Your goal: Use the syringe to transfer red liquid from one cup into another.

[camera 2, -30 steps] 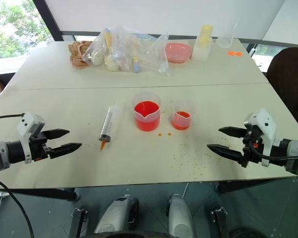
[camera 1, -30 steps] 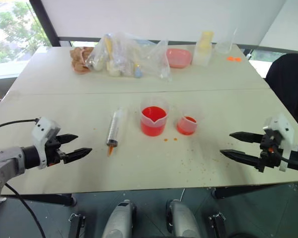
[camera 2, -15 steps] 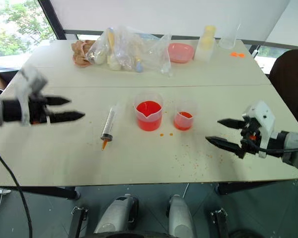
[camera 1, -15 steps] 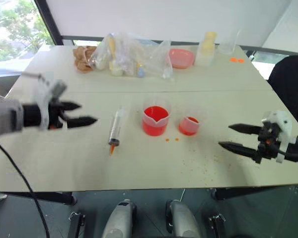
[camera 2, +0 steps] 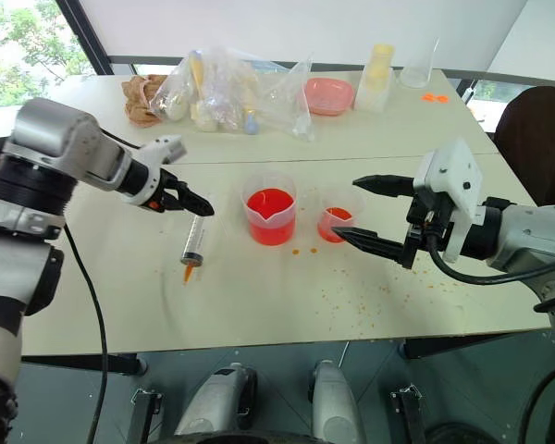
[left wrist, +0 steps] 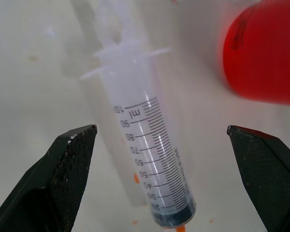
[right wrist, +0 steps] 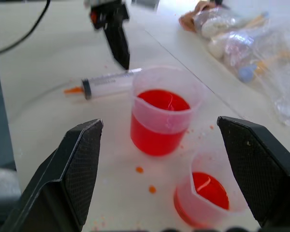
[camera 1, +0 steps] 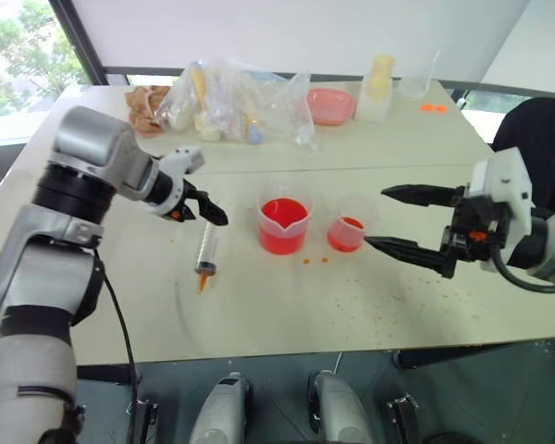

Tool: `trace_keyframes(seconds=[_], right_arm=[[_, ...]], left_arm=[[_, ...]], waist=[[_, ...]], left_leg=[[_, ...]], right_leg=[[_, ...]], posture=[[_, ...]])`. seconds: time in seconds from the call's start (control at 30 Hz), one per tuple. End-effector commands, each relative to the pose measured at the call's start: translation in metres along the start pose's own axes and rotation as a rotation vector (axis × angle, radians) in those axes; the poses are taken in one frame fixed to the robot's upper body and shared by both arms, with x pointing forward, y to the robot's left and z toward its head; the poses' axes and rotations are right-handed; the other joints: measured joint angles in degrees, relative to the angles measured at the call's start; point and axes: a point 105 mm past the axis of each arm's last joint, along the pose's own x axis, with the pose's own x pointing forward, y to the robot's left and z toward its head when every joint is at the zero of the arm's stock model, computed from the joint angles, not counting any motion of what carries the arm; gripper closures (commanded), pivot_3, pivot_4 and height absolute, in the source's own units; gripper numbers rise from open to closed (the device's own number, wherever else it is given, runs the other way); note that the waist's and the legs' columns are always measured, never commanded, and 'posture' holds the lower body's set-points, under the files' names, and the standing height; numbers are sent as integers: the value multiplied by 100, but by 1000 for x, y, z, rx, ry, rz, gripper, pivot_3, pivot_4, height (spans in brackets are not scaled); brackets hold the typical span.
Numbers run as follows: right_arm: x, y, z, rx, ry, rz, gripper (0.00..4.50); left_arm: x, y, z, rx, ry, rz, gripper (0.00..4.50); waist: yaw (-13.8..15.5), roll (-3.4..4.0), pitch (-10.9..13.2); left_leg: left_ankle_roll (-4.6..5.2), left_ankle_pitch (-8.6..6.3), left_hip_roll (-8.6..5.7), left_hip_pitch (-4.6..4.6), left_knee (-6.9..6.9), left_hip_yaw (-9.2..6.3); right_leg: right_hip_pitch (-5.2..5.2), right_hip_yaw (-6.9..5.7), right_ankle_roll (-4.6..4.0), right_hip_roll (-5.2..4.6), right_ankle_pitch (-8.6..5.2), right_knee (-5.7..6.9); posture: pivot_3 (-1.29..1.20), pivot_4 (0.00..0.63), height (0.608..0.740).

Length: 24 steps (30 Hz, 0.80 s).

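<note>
The pale tabletop (camera 1: 120, 305) carries the syringe (camera 1: 206, 252), the beaker (camera 1: 284, 222) and the smaller cup (camera 1: 347, 230) with red liquid (camera 1: 283, 214), orange droplets (camera 1: 314, 261), and at the far edge plastic bags (camera 1: 231, 100) and a pink bowl (camera 1: 331, 104).

Syringe (left wrist: 152, 159) clear glossy plastic; beaker (camera 1: 285, 225) translucent plastic; table (camera 1: 120, 305) matt, smooth; bag (camera 1: 250, 97) crinkled film.

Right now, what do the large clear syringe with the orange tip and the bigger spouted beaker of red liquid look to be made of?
The syringe: clear, glossy, probably rigid plastic; printed black scale shows through the barrel, and the plunger looks translucent too. The spouted beaker: translucent, slightly frosted plastic by its look; red liquid shows through its thin wall.
</note>
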Motion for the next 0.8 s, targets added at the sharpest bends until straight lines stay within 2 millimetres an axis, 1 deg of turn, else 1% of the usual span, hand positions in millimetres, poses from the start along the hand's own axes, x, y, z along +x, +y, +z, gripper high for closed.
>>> trace_keyframes(seconds=[0.03, 0.13, 0.2, 0.3, 0.33, 0.47, 0.5, 0.6, 0.7, 0.73, 0.77, 0.8], right_arm=[[-5, 0, 1, -16, -14, -37, 512], [-5, 0, 1, -5, -30, -49, 512], [-5, 0, 2, -1, -39, -55, 512], [-5, -1, 0, -3, -26, -62, 512], [-6, -1, -1, -3, -24, -64, 512], [-7, -1, -1, -2, -25, -67, 512], [-7, -1, -1, -1, -24, -68, 512], [-7, -1, -3, 4, -19, -68, 512], [-6, -1, -6, 8, -13, -69, 512], [-10, -3, -5, 13, -17, -85, 512], [-14, -7, -4, 21, -26, -105, 512], [-19, -12, -1, 29, -46, -130, 512]], left_arm=[[6, 2, 1, -17, 6, 17, 21], [24, 7, 0, -33, 18, 51, 21], [32, 8, 1, -41, 13, 65, 21], [43, 3, 3, -17, 6, 56, 796], [45, 2, 4, -9, 4, 59, 1118], [49, 2, 3, -5, 3, 67, 2709], [49, 2, 4, -6, -2, 72, 2950], [46, 2, 6, -15, -20, 66, 3056], [32, -1, 19, -26, -90, 35, 3064], [11, 2, 42, 16, -213, 49, 3064], [-16, 4, 67, 74, -358, 85, 3064], [-45, 3, 89, 120, -503, 101, 3064]], waist=[[19, 0, 0], [21, 0, 0], [26, 0, 0], [68, 5, -4], [88, 6, -4], [136, 4, -5], [137, 4, -5], [136, 4, -5], [126, 1, -3], [124, 0, -2], [125, -2, 0], [125, -16, 13]], left_leg=[[0, 0, 0, 0, 0, -2], [0, 0, -1, -1, 1, -1], [0, 0, 0, 0, 1, -1], [0, 0, 0, 5, 2, -1], [0, 0, -1, 6, 2, -1], [-1, 0, 0, 6, 4, 0], [0, 0, 0, 6, 5, -1], [-1, 0, -2, 6, 6, -1], [-1, 0, -2, 7, 9, -1], [-1, 1, -2, 7, 10, -1], [-1, 1, -2, 7, 10, -1], [-2, 1, -1, 4, 11, -1]], right_leg=[[0, 0, 0, 0, 0, 1], [1, 1, 0, -3, 0, 1], [1, 1, 0, -4, 0, 1], [4, 2, 0, -6, 0, 4], [4, 1, 0, -6, 0, 5], [5, 4, 0, -9, 0, 6], [6, 4, 0, -11, 0, 6], [8, 3, 0, -14, 1, 7], [7, 3, 1, -14, 0, 16], [4, 3, 1, -14, 0, 19], [4, 2, 1, -13, 0, 21], [-2, 3, 1, -14, 0, 24]], posture=[[0, 150, 740], [0, 150, 740], [0, 150, 740], [0, 150, 740], [0, 150, 740], [0, 150, 740], [0, 150, 740], [0, 150, 740], [0, 150, 740], [0, 150, 740], [0, 150, 740], [0, 150, 740]])
